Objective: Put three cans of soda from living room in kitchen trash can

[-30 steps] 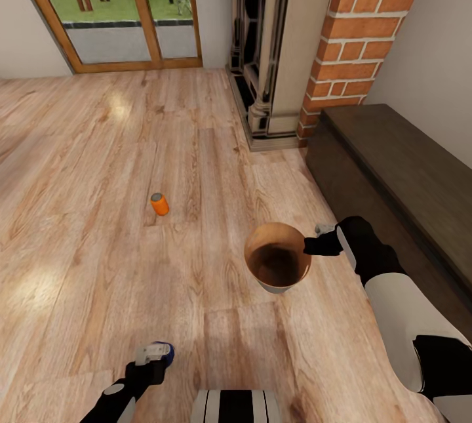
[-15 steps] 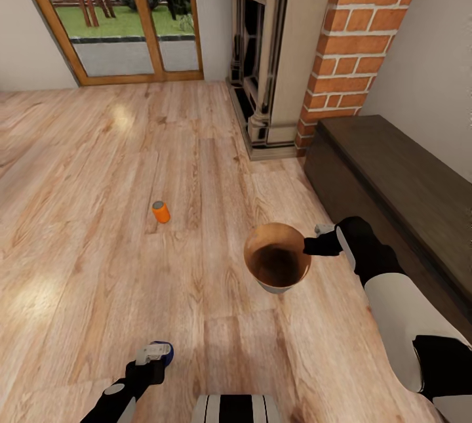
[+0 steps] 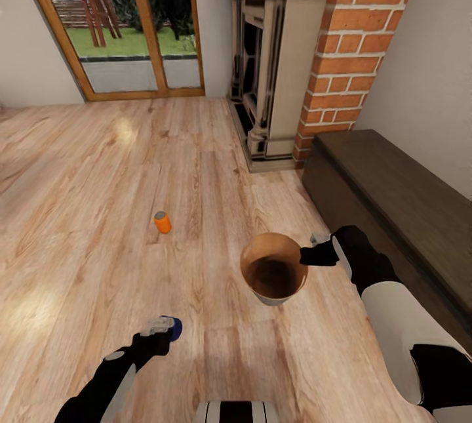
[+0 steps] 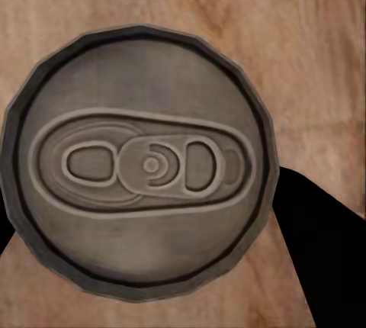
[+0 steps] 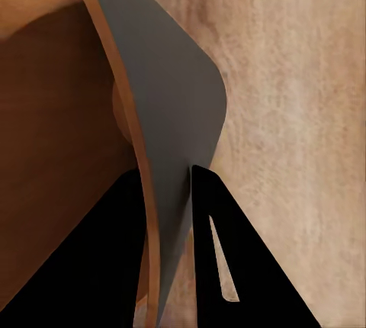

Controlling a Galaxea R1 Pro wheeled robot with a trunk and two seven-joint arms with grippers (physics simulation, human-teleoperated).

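Head view: right pincer [image 3: 308, 254] is pinching the grey, wood-rimmed bucket's [image 3: 273, 273] rim, carrying it upright. Left pincer [image 3: 164, 329] is gripping a dark blue soda can [image 3: 172, 328], ready for dropping in.

A dull grey round metal can top [image 4: 141, 164] with an oval pull-tab faces the camera, seen end-on. Behind it lies light wood-grain floor [image 4: 305, 46]. Black gripper fingers [image 4: 320, 259] flank the can's rim on both sides.
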